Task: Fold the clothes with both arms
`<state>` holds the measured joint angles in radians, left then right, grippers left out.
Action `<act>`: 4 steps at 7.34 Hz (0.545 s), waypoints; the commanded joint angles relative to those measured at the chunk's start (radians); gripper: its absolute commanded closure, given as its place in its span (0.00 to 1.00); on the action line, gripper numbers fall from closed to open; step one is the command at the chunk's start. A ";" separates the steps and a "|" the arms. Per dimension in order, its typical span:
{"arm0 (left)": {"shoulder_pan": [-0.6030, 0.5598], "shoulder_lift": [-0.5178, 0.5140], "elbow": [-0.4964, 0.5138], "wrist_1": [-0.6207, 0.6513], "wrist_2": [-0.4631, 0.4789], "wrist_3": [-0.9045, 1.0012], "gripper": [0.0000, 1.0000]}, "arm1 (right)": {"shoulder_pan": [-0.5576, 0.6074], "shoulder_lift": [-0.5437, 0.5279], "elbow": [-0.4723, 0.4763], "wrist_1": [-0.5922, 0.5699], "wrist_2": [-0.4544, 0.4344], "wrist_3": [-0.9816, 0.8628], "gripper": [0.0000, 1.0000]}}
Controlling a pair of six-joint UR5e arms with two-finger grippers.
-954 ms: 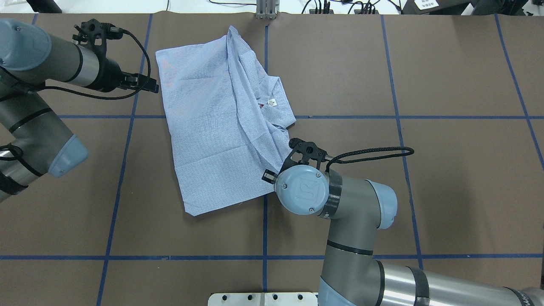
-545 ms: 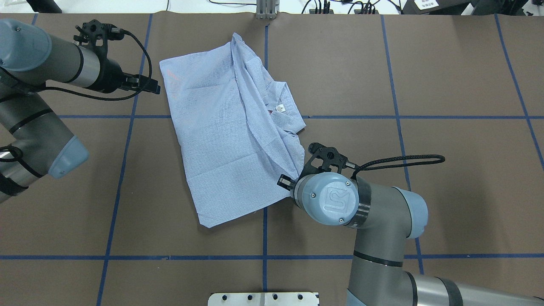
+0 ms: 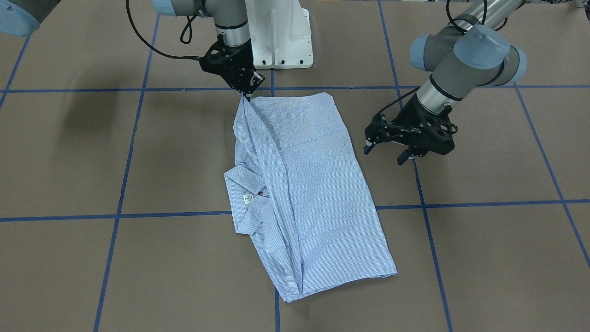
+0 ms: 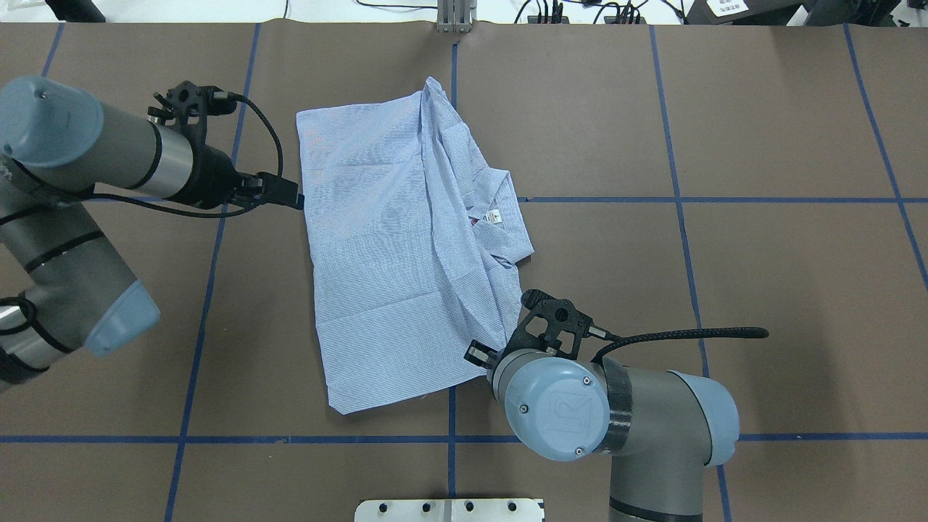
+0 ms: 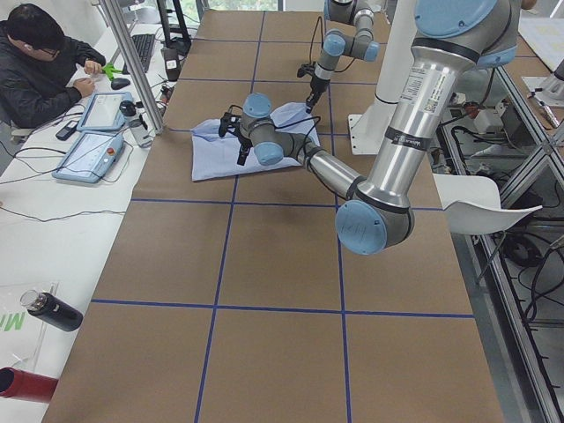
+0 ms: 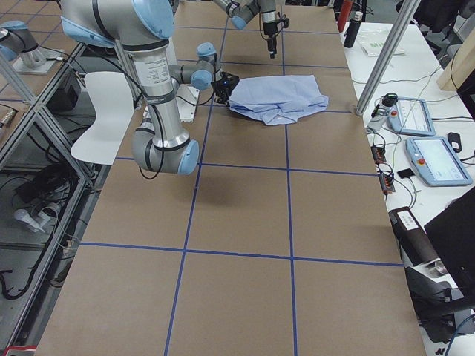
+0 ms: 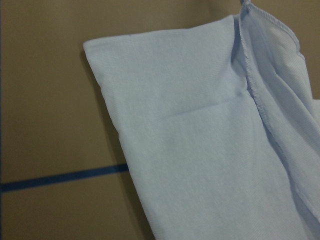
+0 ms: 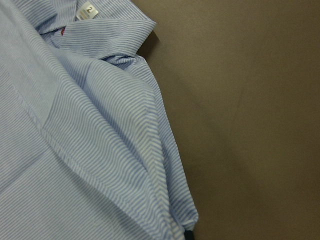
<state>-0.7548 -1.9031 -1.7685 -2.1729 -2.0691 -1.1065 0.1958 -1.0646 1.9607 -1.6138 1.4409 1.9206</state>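
Pinching the shirt (image 3: 313,184) by its near corner, your right gripper (image 3: 245,94) is clamped while your open left gripper (image 3: 385,154) hovers just beside its long edge.

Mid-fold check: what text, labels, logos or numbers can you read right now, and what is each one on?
"2": white neck label of the shirt, right wrist view.
"UR" logo: blue joint cap of the right arm, overhead view.
Lettering on the left arm tube: too small to read.
White signs at the overhead view's top right: blurred, unreadable.
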 commanded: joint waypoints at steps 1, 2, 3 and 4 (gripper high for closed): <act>0.150 0.073 -0.133 -0.007 0.018 -0.218 0.00 | -0.006 0.005 0.017 -0.020 -0.004 0.003 1.00; 0.229 0.163 -0.228 -0.005 0.109 -0.289 0.00 | -0.004 0.003 0.018 -0.020 -0.004 0.003 1.00; 0.318 0.214 -0.277 -0.004 0.227 -0.393 0.00 | -0.003 0.003 0.018 -0.020 -0.004 0.003 1.00; 0.384 0.220 -0.273 -0.002 0.309 -0.529 0.00 | -0.001 0.003 0.018 -0.020 -0.005 0.003 1.00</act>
<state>-0.4621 -1.7170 -2.0144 -2.1768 -1.8719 -1.4845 0.1931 -1.0614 1.9782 -1.6334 1.4370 1.9236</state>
